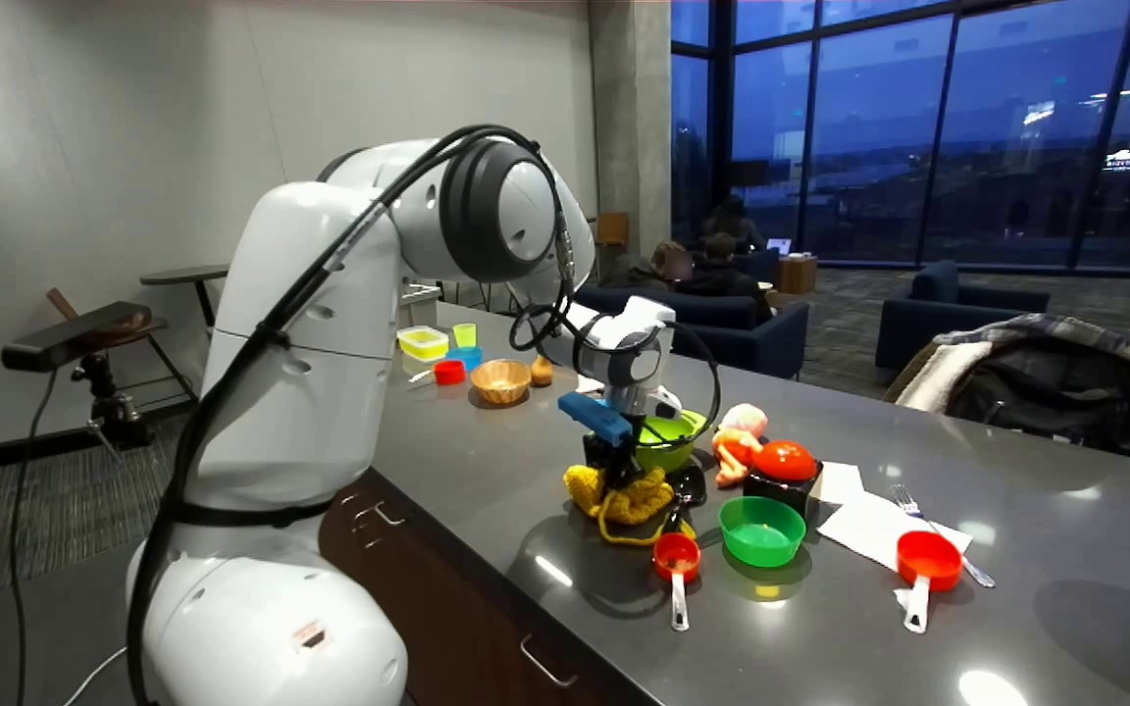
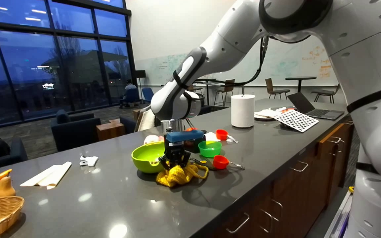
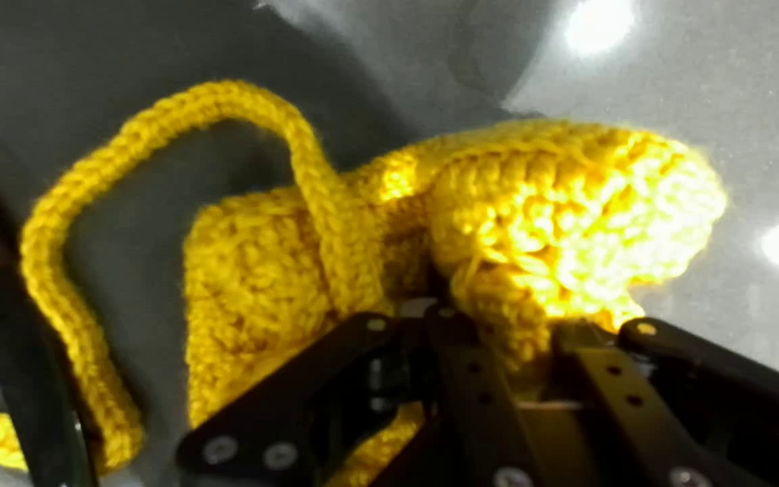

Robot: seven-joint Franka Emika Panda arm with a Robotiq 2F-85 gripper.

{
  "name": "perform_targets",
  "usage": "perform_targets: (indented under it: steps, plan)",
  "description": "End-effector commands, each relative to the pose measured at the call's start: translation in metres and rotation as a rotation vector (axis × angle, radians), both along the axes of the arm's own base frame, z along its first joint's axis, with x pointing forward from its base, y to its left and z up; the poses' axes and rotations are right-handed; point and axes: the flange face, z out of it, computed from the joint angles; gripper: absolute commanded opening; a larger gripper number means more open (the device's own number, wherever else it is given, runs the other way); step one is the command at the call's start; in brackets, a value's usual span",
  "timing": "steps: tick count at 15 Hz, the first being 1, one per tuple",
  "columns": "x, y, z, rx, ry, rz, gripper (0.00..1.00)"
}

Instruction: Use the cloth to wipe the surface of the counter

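Note:
The yellow knitted cloth (image 1: 636, 500) lies bunched on the dark grey counter (image 1: 447, 461), with a loop of yellow cord trailing from it. My gripper (image 1: 619, 476) points down over the cloth, and in the other exterior view the gripper (image 2: 176, 162) also sits on the bunched cloth (image 2: 176, 177). In the wrist view the gripper's fingers (image 3: 514, 331) are closed around a fold of the cloth (image 3: 552, 203). The fingertips are partly hidden by the yarn. The cloth appears to touch the counter (image 2: 111, 201).
A lime green bowl (image 2: 147, 157) stands right beside the gripper. A black-handled utensil (image 3: 24, 379) crosses the cord loop. A red measuring cup (image 1: 676, 557), green cup (image 1: 761, 531), black box (image 1: 783, 490) and pink-orange toy (image 1: 740, 441) stand close by. The counter's front edge (image 1: 511, 588) runs nearby.

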Motion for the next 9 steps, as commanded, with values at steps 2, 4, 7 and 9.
perform_targets:
  steps: [2,4,7,9]
  plan:
    - [0.029,0.008,-0.011,0.017,-0.005,0.030,0.05]
    - [0.031,0.008,-0.012,0.022,0.001,0.028,0.05]
    - [0.028,-0.002,-0.015,0.014,0.017,0.013,0.05]
    - [0.025,-0.009,-0.014,0.000,0.023,0.004,0.05]
